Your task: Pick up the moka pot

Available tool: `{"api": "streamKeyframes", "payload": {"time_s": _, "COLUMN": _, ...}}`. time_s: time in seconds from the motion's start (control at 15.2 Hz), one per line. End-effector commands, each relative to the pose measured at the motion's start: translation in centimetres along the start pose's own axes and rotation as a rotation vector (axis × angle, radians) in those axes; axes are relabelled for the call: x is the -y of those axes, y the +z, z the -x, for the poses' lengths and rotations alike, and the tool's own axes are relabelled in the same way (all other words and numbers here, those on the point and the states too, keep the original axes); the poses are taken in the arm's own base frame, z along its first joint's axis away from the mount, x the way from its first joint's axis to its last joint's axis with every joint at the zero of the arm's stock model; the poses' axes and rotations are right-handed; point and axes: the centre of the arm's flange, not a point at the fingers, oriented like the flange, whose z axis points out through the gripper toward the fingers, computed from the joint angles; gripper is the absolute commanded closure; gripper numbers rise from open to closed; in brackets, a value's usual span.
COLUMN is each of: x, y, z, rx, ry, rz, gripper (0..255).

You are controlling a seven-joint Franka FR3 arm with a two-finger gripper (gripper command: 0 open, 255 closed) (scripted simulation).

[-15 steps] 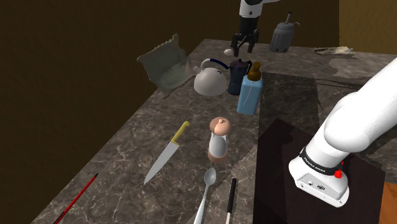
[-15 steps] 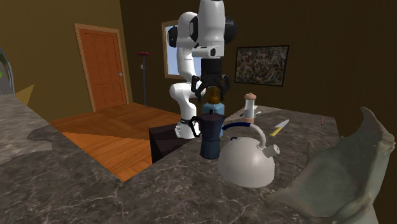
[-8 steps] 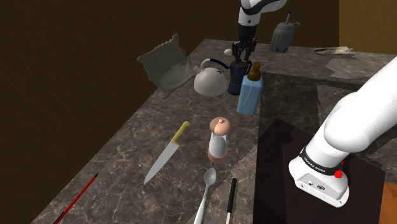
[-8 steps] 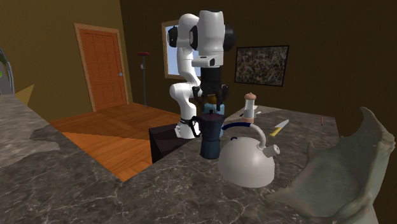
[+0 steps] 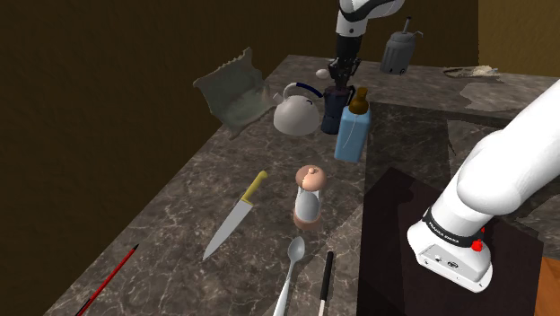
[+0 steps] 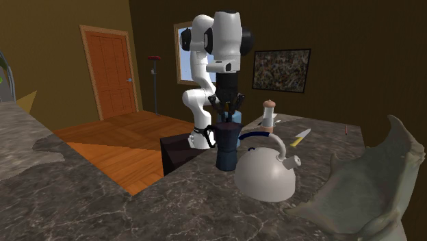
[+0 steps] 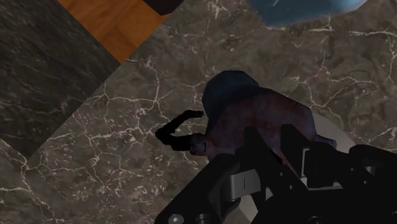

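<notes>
The step in hand is the reach onto the moka pot (image 6: 227, 147), a dark blue pot standing on the table (image 5: 179, 206) just beside the white kettle (image 6: 267, 171), on the side away from the kettle's spout. The pincer (image 6: 226, 113) is nearly closed, its fingers close together at the pot's top; I cannot tell if they touch it. The arm hangs straight down from above, wrist vertical. As I judge it, the next move calls for closing squarely on the upper body, then lifting straight up, clear of the kettle.

Moka pot (image 5: 332, 106) top hidden behind end effector (image 5: 340, 79); spoon (image 5: 289, 278), red pencil (image 5: 109, 278) cut by edge.
</notes>
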Motion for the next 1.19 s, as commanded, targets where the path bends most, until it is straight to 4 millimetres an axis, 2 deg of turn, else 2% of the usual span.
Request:
{"api": "streamKeyframes", "payload": {"time_s": 0.0, "x": -0.1, "y": 0.0, "z": -0.1, "rx": 0.002, "ry": 0.001, "rz": 0.000, "gripper": 255}}
{"api": "streamKeyframes", "payload": {"time_s": 0.99, "x": 0.1, "y": -8.0, "z": 0.1, "rx": 0.002, "ry": 0.001, "rz": 0.000, "gripper": 255}}
{"api": "streamKeyframes", "payload": {"time_s": 1.12, "x": 0.1, "y": -8.0, "z": 0.1, "rx": 0.002, "ry": 0.001, "rz": 0.000, "gripper": 255}}
